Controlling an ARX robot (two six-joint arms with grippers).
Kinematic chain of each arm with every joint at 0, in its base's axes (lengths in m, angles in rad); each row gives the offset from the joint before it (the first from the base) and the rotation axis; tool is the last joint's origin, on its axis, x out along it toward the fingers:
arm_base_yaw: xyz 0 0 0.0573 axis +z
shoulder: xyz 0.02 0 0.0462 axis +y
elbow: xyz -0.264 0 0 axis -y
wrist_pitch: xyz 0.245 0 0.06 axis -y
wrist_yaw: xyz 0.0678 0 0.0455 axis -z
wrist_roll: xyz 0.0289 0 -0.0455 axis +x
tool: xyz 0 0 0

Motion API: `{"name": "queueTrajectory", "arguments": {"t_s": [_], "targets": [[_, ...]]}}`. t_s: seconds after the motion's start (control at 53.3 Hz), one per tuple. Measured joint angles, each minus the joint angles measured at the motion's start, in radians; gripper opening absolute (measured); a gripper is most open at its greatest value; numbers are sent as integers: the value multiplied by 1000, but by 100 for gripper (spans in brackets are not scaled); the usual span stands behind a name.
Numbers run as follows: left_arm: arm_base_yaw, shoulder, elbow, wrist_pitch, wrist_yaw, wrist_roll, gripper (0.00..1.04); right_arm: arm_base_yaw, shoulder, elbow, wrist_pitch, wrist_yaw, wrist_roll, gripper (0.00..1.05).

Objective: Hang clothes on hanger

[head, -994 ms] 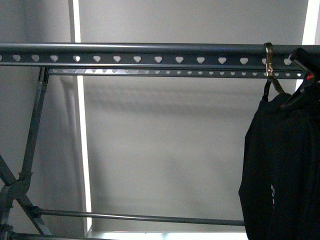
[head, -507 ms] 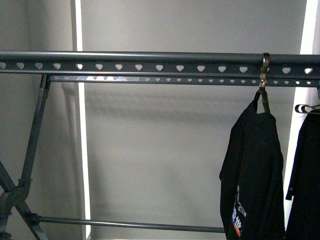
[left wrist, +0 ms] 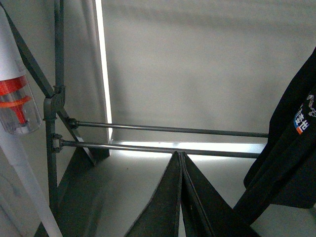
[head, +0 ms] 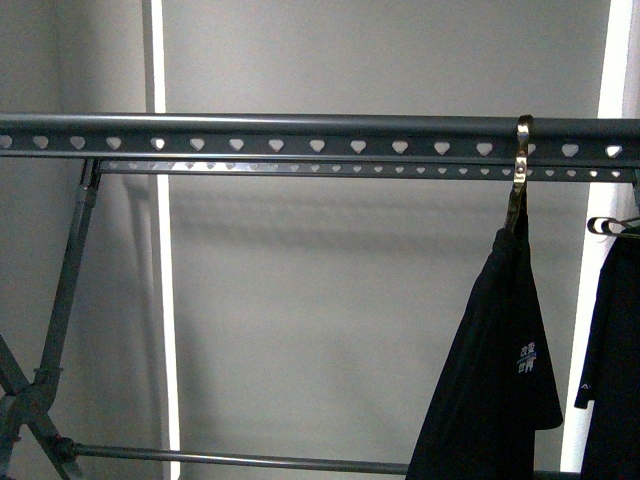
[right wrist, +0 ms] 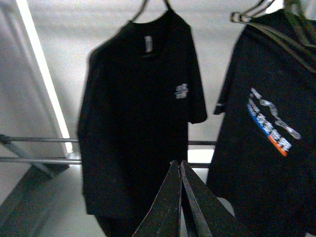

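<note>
The dark grey rack rail [head: 300, 138] with heart-shaped holes runs across the front view. The black T-shirt [head: 500, 370] hangs from it on a shiny hook [head: 520, 150], edge-on to the camera, with a small white print showing. It also hangs in the right wrist view [right wrist: 138, 123], blurred. My right gripper [right wrist: 178, 162] is shut and empty, just in front of and below the shirt. My left gripper [left wrist: 178, 154] is shut and empty, pointing at the rack's lower bars [left wrist: 163, 148]. Neither gripper is in the front view.
A second black garment [head: 612, 350] with a tiny white sleeve mark hangs at the far right on its own hanger [head: 610, 225]; it shows a large print in the right wrist view [right wrist: 269, 123]. A black printed shirt [left wrist: 291, 148] hangs beside the left gripper. A white pole [left wrist: 15, 123] stands nearby.
My right gripper, near the hook one second ago, has left the front view. The T-shirt has swung and turned on its hook. The rail sits lower in the picture.
</note>
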Motion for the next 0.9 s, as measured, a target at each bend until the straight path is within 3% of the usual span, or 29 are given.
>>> {"name": "queueTrajectory", "arguments": {"t_s": [0.3, 0.432, 0.619, 0.901], "targets": [[0, -69, 0, -69, 0, 0, 4, -10, -42, -55, 18, -10, 0, 2], [0, -211, 0, -235, 0, 0, 4, -10, -55, -70, 20, -10, 0, 2], [0, -240, 0, -246, 0, 0, 4, -10, -70, -86, 24, -11, 0, 2], [0, -241, 0, -246, 0, 0, 4, -11, -75, -92, 25, -10, -1, 48]]}}
